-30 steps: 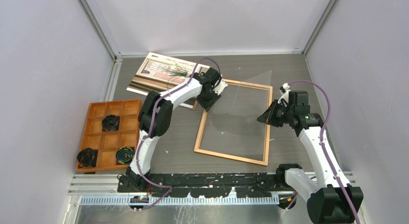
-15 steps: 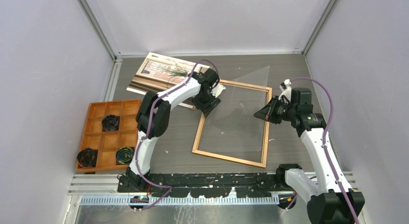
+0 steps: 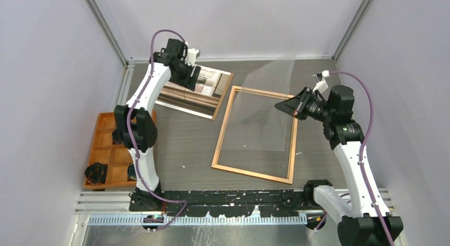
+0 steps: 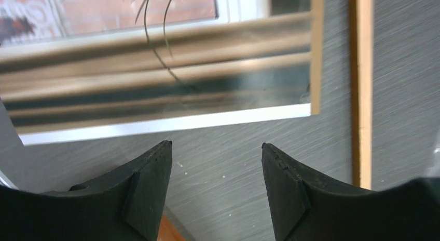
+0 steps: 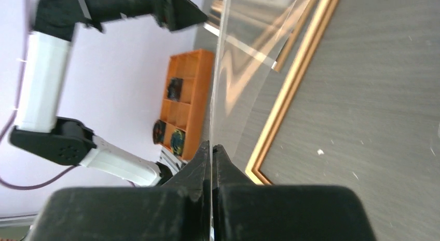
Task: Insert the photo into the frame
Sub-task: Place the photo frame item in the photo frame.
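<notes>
The photo [image 3: 196,95] lies face up at the back left, its window and curtain print showing in the left wrist view [image 4: 155,85]. The wooden frame [image 3: 219,142] lies flat mid-table; one rail shows in the left wrist view [image 4: 361,85]. My left gripper [image 3: 192,76] is open and empty above the photo; in its wrist view the gripper [image 4: 217,145] sits just short of the photo's white edge. My right gripper [image 3: 284,105] is shut on a clear sheet [image 3: 265,108], held tilted up over the frame. The gripper [image 5: 211,146] pinches the sheet's edge [image 5: 244,69].
An orange compartment tray [image 3: 106,129] with black items stands at the left, also in the right wrist view [image 5: 189,95]. Grey walls close in the back and both sides. A black rail [image 3: 239,195] runs along the near edge.
My left arm has swung from the frame's upper left corner to the back left, over the photo. My right gripper has lifted the clear sheet higher and more upright.
</notes>
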Robot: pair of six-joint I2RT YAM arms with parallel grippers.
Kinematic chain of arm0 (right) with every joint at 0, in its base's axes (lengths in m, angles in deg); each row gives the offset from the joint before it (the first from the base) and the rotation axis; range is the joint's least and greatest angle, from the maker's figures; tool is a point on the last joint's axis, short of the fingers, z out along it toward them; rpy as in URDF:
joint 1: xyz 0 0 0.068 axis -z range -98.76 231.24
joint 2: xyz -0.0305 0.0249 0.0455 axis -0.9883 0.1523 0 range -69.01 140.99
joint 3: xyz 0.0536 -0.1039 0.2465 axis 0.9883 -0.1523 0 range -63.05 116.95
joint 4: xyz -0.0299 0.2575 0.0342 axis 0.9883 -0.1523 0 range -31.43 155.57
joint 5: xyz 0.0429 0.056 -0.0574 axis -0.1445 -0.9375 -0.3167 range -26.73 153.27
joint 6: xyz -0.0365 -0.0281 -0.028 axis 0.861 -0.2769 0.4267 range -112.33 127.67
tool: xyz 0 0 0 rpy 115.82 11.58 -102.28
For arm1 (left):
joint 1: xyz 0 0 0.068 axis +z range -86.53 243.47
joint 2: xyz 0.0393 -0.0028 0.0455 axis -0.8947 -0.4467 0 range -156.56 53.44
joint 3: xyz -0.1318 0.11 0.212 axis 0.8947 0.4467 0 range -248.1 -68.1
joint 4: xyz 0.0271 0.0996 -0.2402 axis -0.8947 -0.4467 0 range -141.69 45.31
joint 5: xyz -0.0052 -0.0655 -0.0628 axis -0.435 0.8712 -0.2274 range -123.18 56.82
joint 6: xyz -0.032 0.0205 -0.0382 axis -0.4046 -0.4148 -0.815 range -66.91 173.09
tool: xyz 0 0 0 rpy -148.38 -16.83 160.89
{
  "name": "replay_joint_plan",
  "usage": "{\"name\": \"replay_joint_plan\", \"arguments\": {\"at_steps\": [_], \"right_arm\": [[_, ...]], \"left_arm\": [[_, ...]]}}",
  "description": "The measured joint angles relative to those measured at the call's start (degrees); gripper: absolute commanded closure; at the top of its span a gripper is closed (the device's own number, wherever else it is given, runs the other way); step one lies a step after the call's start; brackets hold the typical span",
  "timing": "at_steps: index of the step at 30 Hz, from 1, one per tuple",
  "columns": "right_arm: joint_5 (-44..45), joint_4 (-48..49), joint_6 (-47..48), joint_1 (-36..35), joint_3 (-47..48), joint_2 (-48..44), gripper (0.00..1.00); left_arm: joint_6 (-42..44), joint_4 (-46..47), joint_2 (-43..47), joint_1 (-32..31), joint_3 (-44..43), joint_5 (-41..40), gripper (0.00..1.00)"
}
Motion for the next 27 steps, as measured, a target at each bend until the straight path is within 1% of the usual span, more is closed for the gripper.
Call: {"name": "replay_joint_plan", "arguments": {"at_steps": [4,9,12,19,27], "right_arm": [[-1.5,10.7,-5.4,0.0,-1.7,0.1,0.99],[-2.3,16.5,-6.7,0.0,-5.0,1.3,0.99],[-0.7,16.1,-5.4,0.0,-9.1,1.4,0.99],[6.0,14.5,-4.2,0.1,-20.2,1.2,0.99],[8.3,9.0,0.3,0.3,-20.9,1.4,0.99]], "left_arm": [[0.0,0.0,-0.2,1.2,4.5,-1.7,0.36],[0.0,0.3,-0.6,0.2,8.0,-2.8,0.36],[0.0,0.7,-0.6,0.0,8.9,-3.3,0.36],[0.2,1.7,-0.6,0.0,10.8,-3.8,0.36],[0.2,2.5,-0.6,-0.4,12.0,-3.8,0.37]]}}
